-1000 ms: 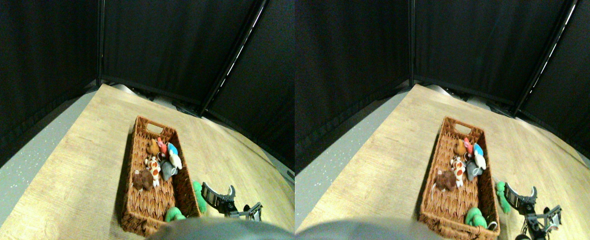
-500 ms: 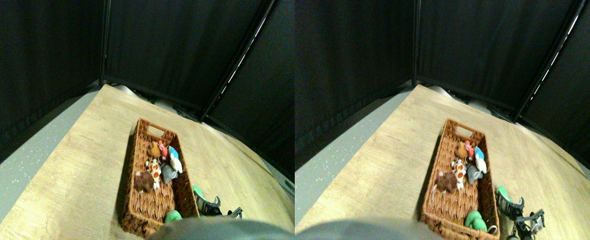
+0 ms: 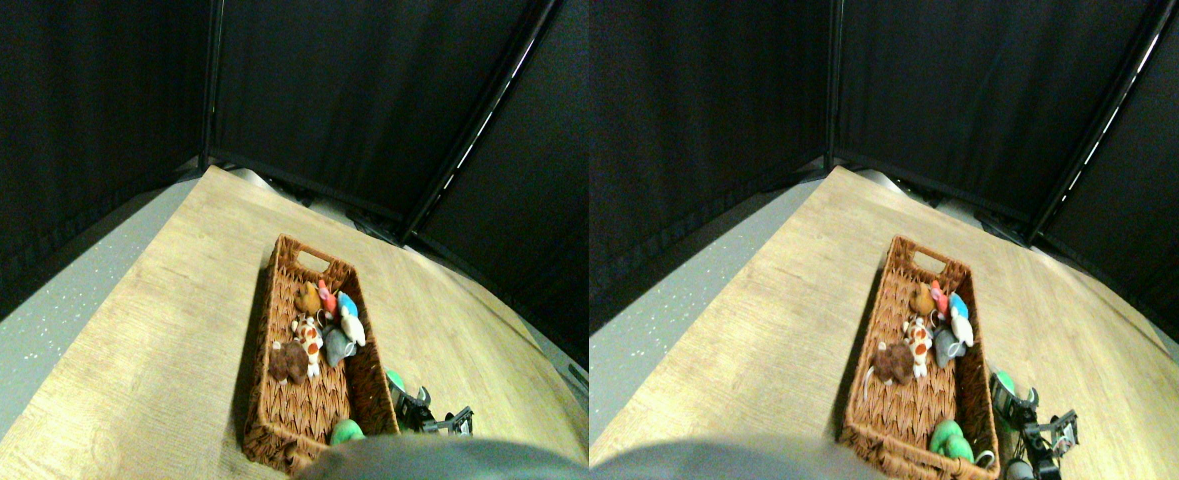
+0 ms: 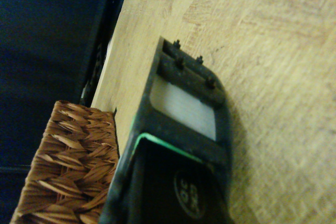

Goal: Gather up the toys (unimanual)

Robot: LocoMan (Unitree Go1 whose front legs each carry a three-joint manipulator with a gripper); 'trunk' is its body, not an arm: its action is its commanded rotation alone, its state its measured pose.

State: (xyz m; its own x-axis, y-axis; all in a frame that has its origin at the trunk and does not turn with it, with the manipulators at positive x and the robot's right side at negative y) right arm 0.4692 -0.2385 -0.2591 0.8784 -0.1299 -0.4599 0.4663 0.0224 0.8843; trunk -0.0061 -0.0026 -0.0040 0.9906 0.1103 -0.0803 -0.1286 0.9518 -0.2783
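The toys lie mostly in the long woven basket [image 3: 294, 400]: an orange-brown one [image 3: 306, 298], a red one [image 3: 324, 295], a blue and white one [image 3: 349, 315], a grey one [image 3: 335, 346], a spotted one [image 3: 308, 338] and a brown one [image 3: 287, 363]. A green toy [image 3: 346, 432] rests at the basket's near end. Another green toy [image 3: 394, 380] lies on the floor just right of the basket. My right gripper [image 3: 437, 414] is low beside it, open, with its left finger against that toy. In the wrist view a thin green edge [image 4: 168, 148] shows through the jaw frame.
The basket's corner [image 4: 63, 166] sits close beside the jaw in the wrist view. The pale wood floor [image 3: 149, 340] ends at a grey strip [image 3: 19, 350] on the left. Black curtains [image 3: 349, 90] close off the back.
My gripper has dropped lower and closer to the basket's right wall, and now hides more of the green toy on the floor. The camera also shifted slightly.
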